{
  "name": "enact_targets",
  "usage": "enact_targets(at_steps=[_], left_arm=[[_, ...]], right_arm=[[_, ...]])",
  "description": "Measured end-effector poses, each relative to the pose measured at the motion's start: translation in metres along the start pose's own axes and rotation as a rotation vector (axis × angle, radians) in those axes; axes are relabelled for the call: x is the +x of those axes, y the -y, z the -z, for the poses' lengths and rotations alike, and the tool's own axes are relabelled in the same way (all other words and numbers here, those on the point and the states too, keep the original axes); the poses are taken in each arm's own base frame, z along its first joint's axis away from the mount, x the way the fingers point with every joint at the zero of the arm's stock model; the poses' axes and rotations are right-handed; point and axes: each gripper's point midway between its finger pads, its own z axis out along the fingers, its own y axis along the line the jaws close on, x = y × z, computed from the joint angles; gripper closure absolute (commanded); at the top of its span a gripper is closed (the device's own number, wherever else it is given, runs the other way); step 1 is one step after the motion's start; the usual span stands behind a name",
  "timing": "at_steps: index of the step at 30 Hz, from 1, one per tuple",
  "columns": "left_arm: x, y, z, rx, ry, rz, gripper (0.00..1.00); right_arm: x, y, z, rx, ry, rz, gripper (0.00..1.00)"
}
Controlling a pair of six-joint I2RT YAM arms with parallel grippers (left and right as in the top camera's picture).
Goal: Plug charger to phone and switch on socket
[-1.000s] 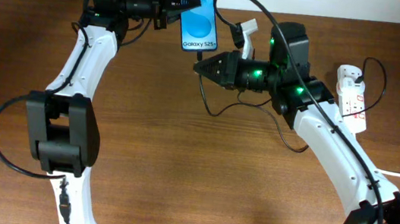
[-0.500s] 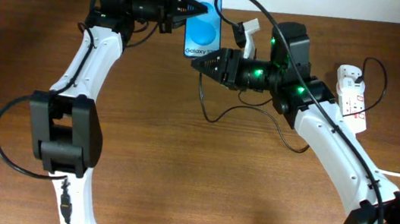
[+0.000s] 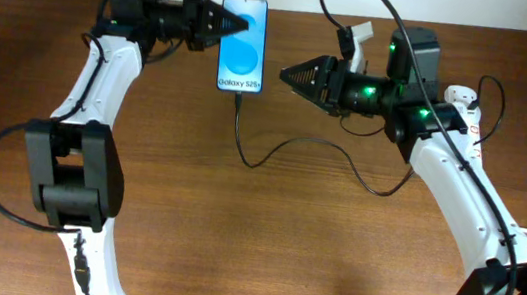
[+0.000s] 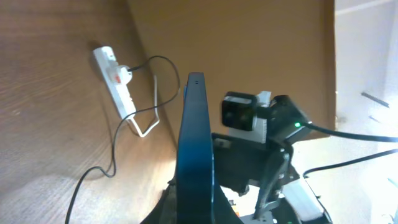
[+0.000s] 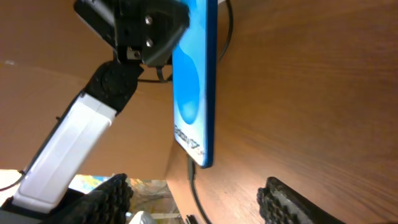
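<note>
The socket (image 3: 462,95), well right of the phone (image 3: 242,44), lies partly under the right arm, and its switches are too small to read. Where the charger (image 3: 238,124) meets the phone's lower edge, its tip is too small to judge. From the left wrist the phone shows edge-on, its screen hidden. Beside the phone, the left gripper (image 3: 216,25) has its fingers (image 4: 163,210) cut by the bottom edge. Below the phone, the right gripper (image 3: 288,73) has its fingers (image 5: 109,196) cut off likewise.
</note>
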Motion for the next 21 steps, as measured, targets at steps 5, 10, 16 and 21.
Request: enact_targets(at_steps=[5,10,16,21], left_arm=[[0.014,-0.045,0.0,-0.063,0.044,0.076,1.0],[0.028,-0.086,0.001,-0.146,0.091,0.149,1.0],[0.047,-0.127,0.006,-0.307,0.121,0.235,1.0],[0.062,-0.151,0.004,-0.45,0.105,0.243,1.0]], right_arm=[[0.004,0.012,0.005,0.035,-0.013,-0.017,0.22],[0.009,0.022,0.006,0.079,-0.021,-0.022,0.22],[0.009,0.025,0.006,0.097,-0.016,-0.001,0.22],[0.009,0.027,0.006,0.105,-0.013,0.0,0.22]])
